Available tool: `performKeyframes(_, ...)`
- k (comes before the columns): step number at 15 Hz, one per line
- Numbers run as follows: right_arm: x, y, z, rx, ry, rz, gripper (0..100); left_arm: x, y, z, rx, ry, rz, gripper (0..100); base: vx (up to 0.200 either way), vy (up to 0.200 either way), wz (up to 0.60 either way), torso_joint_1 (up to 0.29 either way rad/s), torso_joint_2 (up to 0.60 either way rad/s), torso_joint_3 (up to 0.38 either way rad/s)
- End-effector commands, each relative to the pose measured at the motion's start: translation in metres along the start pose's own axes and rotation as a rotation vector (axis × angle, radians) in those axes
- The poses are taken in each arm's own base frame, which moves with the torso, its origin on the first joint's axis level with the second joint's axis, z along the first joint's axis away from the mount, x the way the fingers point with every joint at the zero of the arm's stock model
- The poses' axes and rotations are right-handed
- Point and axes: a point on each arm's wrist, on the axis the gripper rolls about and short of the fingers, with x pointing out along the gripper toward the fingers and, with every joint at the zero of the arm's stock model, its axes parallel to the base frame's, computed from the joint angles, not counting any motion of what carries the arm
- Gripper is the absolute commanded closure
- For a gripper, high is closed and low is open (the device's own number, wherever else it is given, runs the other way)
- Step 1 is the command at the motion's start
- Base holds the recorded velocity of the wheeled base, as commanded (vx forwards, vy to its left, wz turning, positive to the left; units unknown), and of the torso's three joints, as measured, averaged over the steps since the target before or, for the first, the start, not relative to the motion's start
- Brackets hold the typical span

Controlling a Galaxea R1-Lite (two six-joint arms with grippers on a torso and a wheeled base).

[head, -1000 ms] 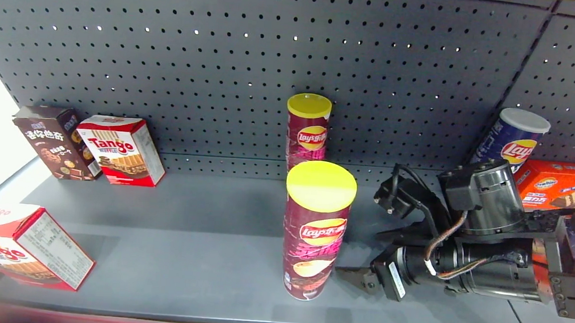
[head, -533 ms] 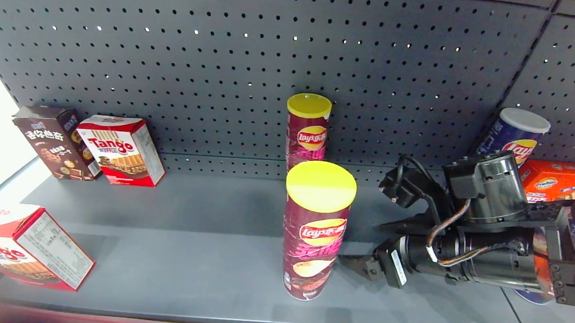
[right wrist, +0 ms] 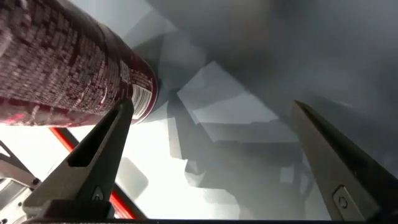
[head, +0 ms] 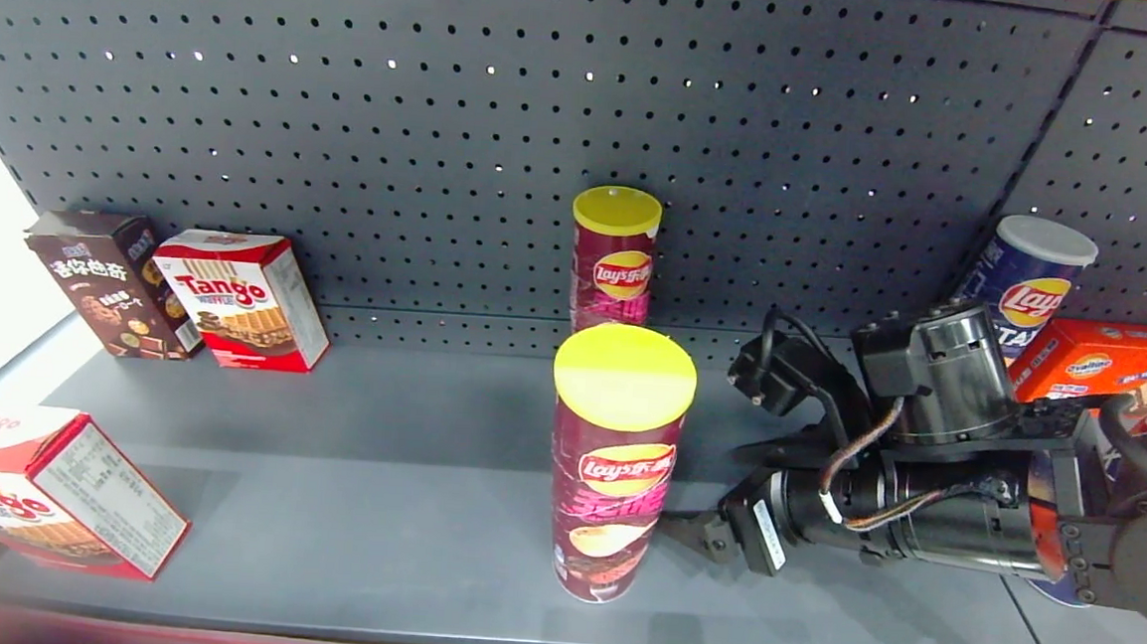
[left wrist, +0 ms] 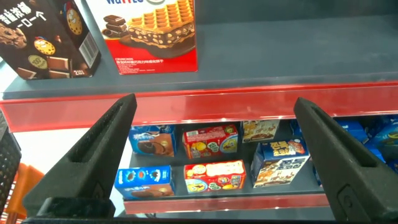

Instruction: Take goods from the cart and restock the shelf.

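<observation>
A maroon chip can with a yellow lid point(head: 615, 464) stands near the front of the grey shelf point(head: 373, 509). My right gripper point(head: 714, 492) lies low on the shelf just right of the can, open, with its near finger point(head: 685, 528) against the can's lower side. In the right wrist view the can point(right wrist: 62, 62) sits beside one finger point(right wrist: 93, 168), outside the gap of the right gripper point(right wrist: 211, 106). My left gripper point(left wrist: 214, 104) is open and holds nothing, facing the shelf's red front edge point(left wrist: 205, 102).
A second maroon can point(head: 614, 255) stands at the pegboard behind the first. A blue can point(head: 1024, 280) and an orange box point(head: 1109, 360) are at the right. Wafer boxes point(head: 241, 297), point(head: 45, 499) and a dark cookie box point(head: 108, 279) stand at the left. Lower-shelf goods point(left wrist: 211, 158).
The right arm has moved left, and the front can has shifted slightly left with the finger against it. The other goods have not moved.
</observation>
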Motion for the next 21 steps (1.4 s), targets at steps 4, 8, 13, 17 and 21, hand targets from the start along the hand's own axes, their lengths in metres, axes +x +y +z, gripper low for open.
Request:
performKeyframes(4,-0.002,0.004,0.000,-0.007,-0.003,0.011,0,0.000,0.000,0.000,0.000,0.001,0.000,0,0.000,0.000,0.00,0.000,0.00,0.000)
performKeyframes(8,-0.016,0.002,0.000,-0.004,-0.028,0.004,0,0.000,0.000,0.000,0.000,0.001,0.000,0,0.000,0.000,0.00,0.000,0.00,0.000)
performKeyframes(13,-0.075,-0.002,0.015,0.003,-0.201,-0.020,0,0.000,0.000,0.000,0.003,0.003,-0.003,0,0.000,0.000,0.00,0.000,0.00,0.000)
performKeyframes(17,-0.131,-0.002,0.020,0.002,-0.357,-0.030,0,0.000,0.000,0.000,0.000,0.003,-0.002,0,0.000,0.000,0.00,0.000,0.00,0.000)
performKeyframes(21,-0.205,0.000,-0.038,-0.001,-0.491,-0.055,0,0.000,0.000,0.000,0.000,0.003,-0.002,0,0.000,0.000,0.00,0.000,0.00,0.000)
